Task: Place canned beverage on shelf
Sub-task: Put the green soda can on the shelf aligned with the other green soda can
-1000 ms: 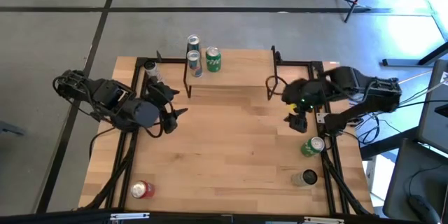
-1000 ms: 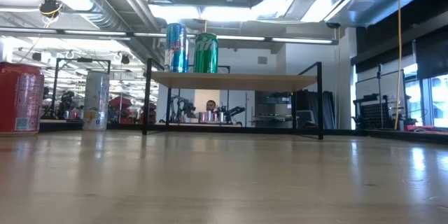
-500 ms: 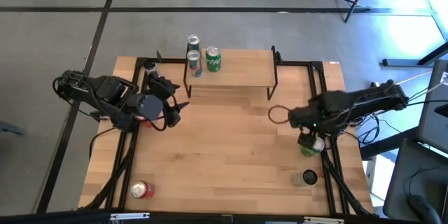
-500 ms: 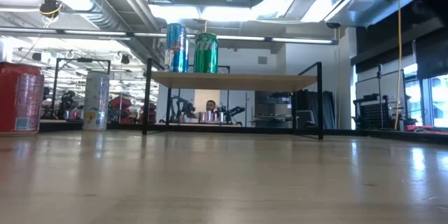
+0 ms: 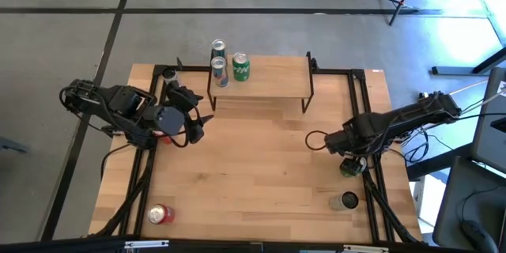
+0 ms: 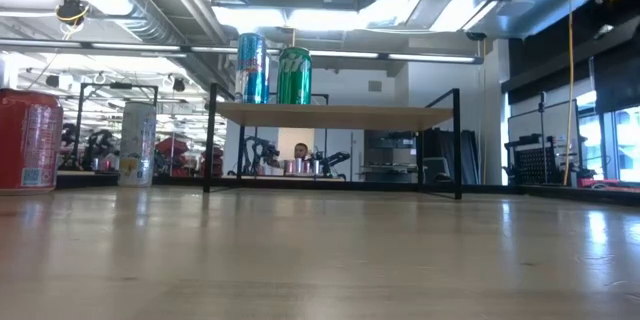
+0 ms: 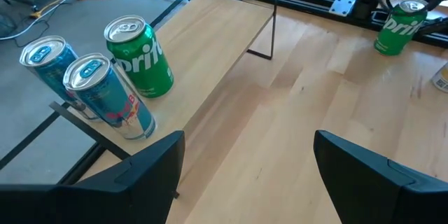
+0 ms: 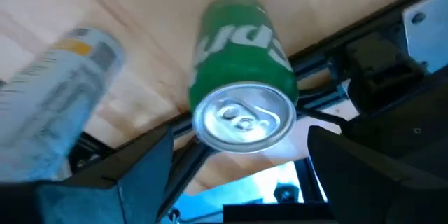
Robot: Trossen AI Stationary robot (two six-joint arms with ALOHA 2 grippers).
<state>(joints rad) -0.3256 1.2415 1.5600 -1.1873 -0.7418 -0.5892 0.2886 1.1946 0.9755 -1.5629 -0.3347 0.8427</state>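
Pincer on your right (image 8: 234, 157) hangs spread wide over the green can (image 8: 241, 91), well right of the shelf (image 5: 269, 75); left pincer (image 7: 245, 164) waits released beside the shelf.

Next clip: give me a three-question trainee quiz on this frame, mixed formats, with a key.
1. True or false: the small light-wood shelf on thin black legs carries a red can.
2. Which gripper is over the green soda can near the table's right edge? A. left gripper B. right gripper C. neither
3. Fill in: the red soda can stands near the table's front-____ corner in the high view.

Key: 1 false, it carries a green can and two blue cans; 2 B, fingers open either side; 3 left.
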